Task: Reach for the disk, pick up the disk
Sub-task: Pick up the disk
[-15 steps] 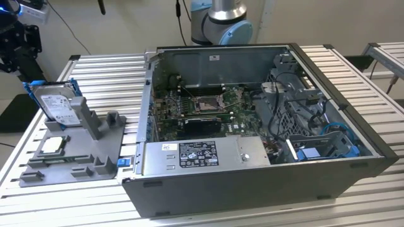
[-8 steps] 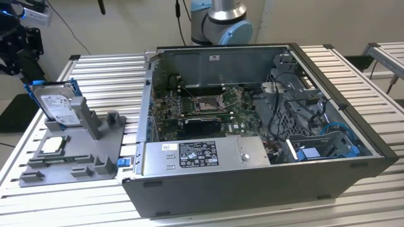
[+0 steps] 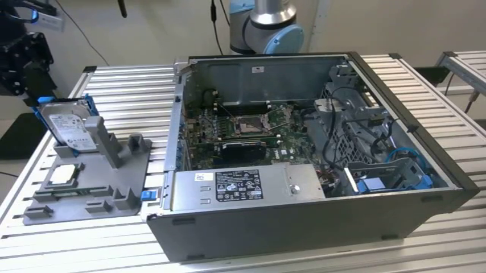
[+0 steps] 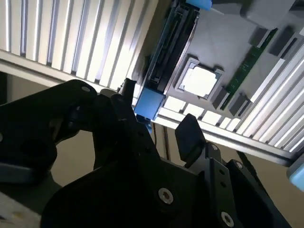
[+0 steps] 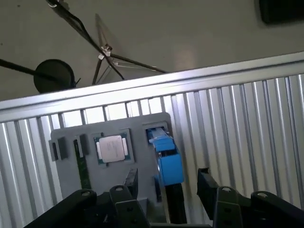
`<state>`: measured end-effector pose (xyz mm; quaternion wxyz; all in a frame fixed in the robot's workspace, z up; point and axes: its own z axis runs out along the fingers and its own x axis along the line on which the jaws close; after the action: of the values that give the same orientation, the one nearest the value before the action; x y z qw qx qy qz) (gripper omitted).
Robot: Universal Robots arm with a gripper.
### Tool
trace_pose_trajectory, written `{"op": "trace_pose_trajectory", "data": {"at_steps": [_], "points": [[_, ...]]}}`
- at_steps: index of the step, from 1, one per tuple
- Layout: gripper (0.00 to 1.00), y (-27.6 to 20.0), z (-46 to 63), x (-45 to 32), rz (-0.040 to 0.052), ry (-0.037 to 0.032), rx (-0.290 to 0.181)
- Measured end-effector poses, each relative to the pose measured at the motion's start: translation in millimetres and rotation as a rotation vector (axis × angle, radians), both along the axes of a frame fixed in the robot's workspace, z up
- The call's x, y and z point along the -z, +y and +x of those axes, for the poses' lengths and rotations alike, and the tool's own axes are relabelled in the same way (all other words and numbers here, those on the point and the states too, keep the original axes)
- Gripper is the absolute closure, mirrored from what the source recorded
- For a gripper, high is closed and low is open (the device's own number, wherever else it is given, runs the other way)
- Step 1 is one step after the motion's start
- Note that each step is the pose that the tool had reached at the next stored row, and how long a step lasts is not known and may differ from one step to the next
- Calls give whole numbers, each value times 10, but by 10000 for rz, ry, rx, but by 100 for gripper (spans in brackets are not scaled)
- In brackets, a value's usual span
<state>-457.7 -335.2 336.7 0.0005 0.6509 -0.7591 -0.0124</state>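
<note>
While jaws stand wide apart, gripper [image 5: 166, 184] hovers above disk [image 5: 169, 164], empty.

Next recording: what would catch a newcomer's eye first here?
The big open computer case sits in the middle of the slatted table in the exterior view. At the exterior view's left the disk stands upright in a grey holder, its blue frame bright. In the first wrist view the open gripper hangs over it.
</note>
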Motion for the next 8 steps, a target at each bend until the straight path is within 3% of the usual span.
{"op": "trace_pose_trajectory", "data": {"at_steps": [8], "points": [[0, 5, 0, 101, 54, -4, -1070]]}}
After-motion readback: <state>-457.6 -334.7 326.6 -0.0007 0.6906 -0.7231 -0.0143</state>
